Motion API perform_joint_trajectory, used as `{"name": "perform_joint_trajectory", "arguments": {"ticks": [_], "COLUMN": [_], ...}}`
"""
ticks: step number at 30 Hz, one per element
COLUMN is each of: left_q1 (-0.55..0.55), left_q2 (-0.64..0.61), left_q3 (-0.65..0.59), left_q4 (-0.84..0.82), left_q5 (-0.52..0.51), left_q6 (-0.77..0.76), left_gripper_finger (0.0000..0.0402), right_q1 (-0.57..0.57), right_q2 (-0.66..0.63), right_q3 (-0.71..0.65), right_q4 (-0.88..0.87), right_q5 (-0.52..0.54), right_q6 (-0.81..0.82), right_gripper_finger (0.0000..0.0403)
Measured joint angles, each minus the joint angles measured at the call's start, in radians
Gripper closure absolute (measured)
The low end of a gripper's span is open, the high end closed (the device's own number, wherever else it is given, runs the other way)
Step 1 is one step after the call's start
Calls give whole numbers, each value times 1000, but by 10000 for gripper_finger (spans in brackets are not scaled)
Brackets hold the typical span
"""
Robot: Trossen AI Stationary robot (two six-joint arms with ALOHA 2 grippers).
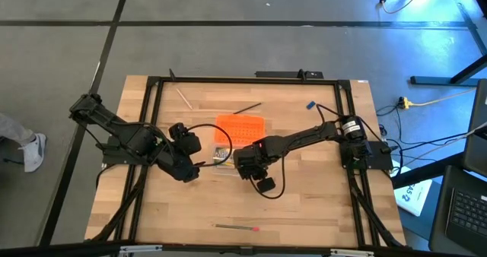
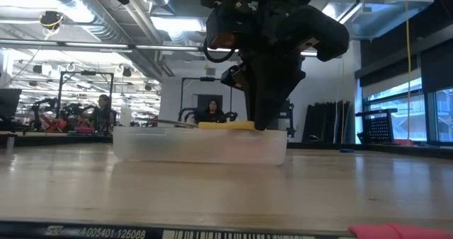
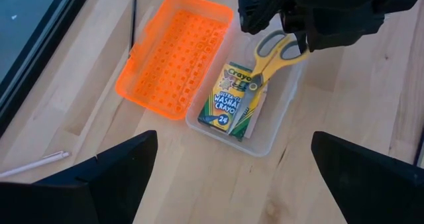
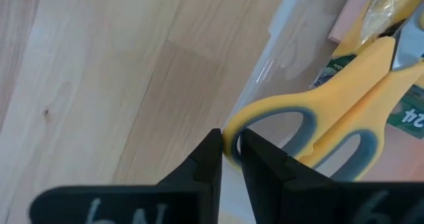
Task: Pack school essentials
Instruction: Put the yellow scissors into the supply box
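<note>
The clear box (image 3: 265, 141) stands on the table beside its orange lid (image 3: 175, 55). Inside lies the green-yellow crayon box (image 3: 232, 101), with a pale pink block (image 4: 351, 15) under it. The yellow-handled scissors (image 3: 275, 58) lie slanted across the crayon box. My right gripper (image 4: 228, 144) is shut on their handle. My left gripper (image 3: 233, 144) hovers open on the box's near-left side (image 1: 190, 169) and touches nothing. A red-tipped pencil (image 1: 236, 227) lies near the table's near edge. A blue piece (image 1: 310, 104) and thin pencils (image 1: 247, 107) lie toward the far edge. My right gripper pinches the yellow rim of one handle loop (image 4: 233, 134) of the scissors between its two fingers. It comes from above, pointing down (image 2: 265, 112). The blade end (image 3: 255, 85) rests on the crayon box, and the handle end sits about level over the clear box's rim (image 2: 226, 125).
The orange lid lies open side up against the box's far side. A pale stick (image 1: 183, 97) lies near the far-left corner. The dark frame rails (image 1: 152, 120) run along the table's sides. Bare wood shows between the box and the red-tipped pencil.
</note>
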Motion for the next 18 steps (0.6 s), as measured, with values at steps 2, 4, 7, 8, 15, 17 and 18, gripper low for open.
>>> {"name": "perform_joint_trajectory", "arguments": {"ticks": [2, 4, 7, 8, 15, 17, 18], "left_q1": [0, 0, 0, 0, 0, 0, 0], "left_q2": [0, 0, 0, 0, 0, 0, 0], "left_q3": [0, 0, 0, 0, 0, 0, 0], "left_q4": [0, 0, 0, 0, 0, 0, 0], "left_q5": [0, 0, 0, 0, 0, 0, 0], "left_q6": [0, 0, 0, 0, 0, 0, 0], "left_gripper_finger": [8, 8, 8, 8, 8, 8, 8], "right_q1": [0, 0, 0, 0, 0, 0, 0], "right_q2": [-1, -1, -2, -2, -2, -2, -3], "right_q3": [0, 0, 0, 0, 3, 16, 23], "right_q4": [0, 0, 0, 0, -8, -26, -30], "right_q5": [0, 0, 0, 1, 4, 20, 30], "right_q6": [0, 1, 3, 3, 55, 56, 55], "right_gripper_finger": [359, 361, 353, 348, 319, 317, 316]}}
